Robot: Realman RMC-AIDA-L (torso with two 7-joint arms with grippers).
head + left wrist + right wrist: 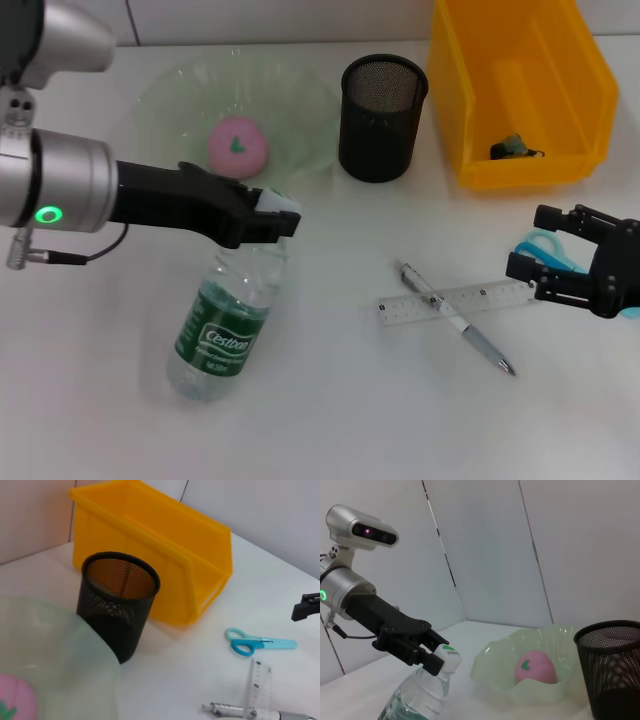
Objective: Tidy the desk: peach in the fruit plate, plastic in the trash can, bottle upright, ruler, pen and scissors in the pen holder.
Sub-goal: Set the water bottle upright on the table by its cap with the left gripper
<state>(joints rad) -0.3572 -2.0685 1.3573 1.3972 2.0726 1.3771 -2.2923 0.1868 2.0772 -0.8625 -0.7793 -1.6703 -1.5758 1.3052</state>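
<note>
Step in hand: standing the bottle upright. My left claw (268, 222) is clenched on the white cap and neck of the water bottle (222, 325), which is tilted, its base on the counter (330, 420) and its top lifted toward the fruit plate.
Bottle: clear plastic with a green label, leaning, not yet standing on its own.
Next move, as I judge it: swing the neck up until the base sits flat, then let go gently; a grip this high could tip the bottle if I let go early.
Right claw: my right claw (545, 248) hangs released over the blue scissors (545, 250) near the counter's right edge, grasping nothing.
Peach: the pink peach (237, 144) already sits in the pale green fruit plate (170, 95); that part looks done.
Plastic: a dark scrap (514, 147) lies in the yellow bin (560, 60), which I take for the trash can.
Pen holder: the black mesh pen holder (382, 117) stands between plate and bin; I see nothing in it.
Left to do: the clear ruler (455, 301) and the pen (455, 318) lie crossed on the counter, just beside the scissors.
Surface: plain white counter, smooth.
Room: pale wall panels behind the counter, with dark seams between them.
</note>
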